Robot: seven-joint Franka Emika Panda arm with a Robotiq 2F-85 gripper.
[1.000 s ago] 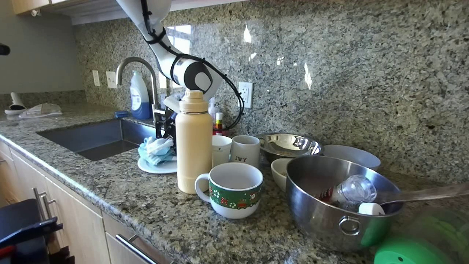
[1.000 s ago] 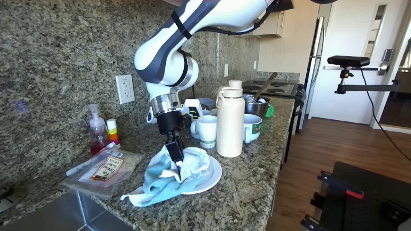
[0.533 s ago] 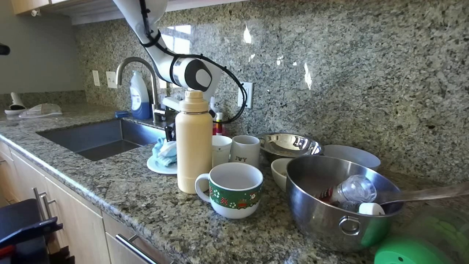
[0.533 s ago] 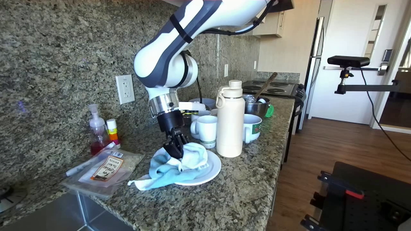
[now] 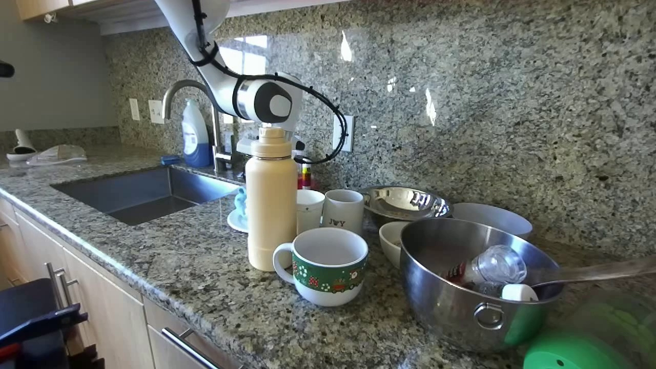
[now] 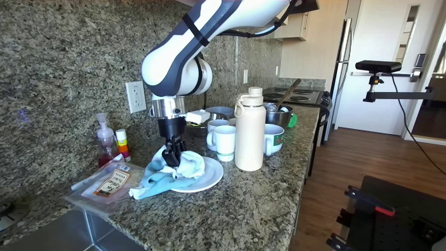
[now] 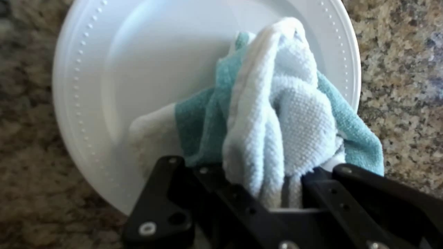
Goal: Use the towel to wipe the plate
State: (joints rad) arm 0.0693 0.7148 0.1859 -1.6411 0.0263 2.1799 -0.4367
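At the wrist view's lower centre, the gripper pinches the towel; dragging hard could skid the plate.

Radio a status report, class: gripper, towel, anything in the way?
Gripper shut on towel. Towel bunched on plate, partly overhanging. Bottle near plate, apart; possible obstacle.

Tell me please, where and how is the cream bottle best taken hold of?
Probably by the narrow top of its lid, coming straight down from above: the cream bottle stands upright, this top is slimmer than the body, and it rises above the neighbouring white cup and green-banded mug.
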